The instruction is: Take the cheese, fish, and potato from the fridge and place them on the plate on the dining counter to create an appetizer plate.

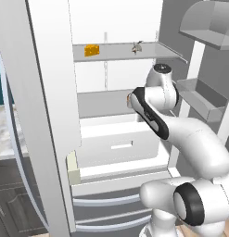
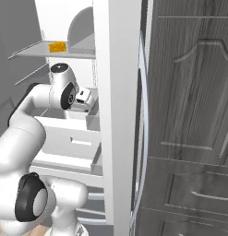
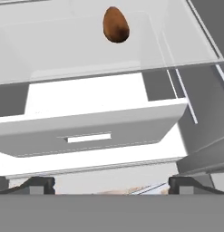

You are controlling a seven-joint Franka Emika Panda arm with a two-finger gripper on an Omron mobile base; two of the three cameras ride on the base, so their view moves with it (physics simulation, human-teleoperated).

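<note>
The fridge [image 1: 51,92] stands open with my arm reaching into it. On its upper grey shelf the orange cheese [image 1: 91,50] [image 2: 57,47] sits at the left and the small grey fish [image 1: 136,46] lies to its right. The brown potato [image 3: 115,25] rests on a lower pale shelf, above the white drawer [image 3: 90,129]. My gripper [image 3: 111,186] is open above the drawer front, well short of the potato, with nothing between its fingertips [image 3: 38,183]. The plate and the dining counter are out of view.
The left fridge door [image 1: 23,120] and the right door [image 2: 117,115] stand open on either side of my arm. Door bins [image 1: 199,99] hang at the right. A dark grey panelled cabinet [image 2: 194,115] flanks the fridge. A marble top [image 1: 4,134] shows past the left door.
</note>
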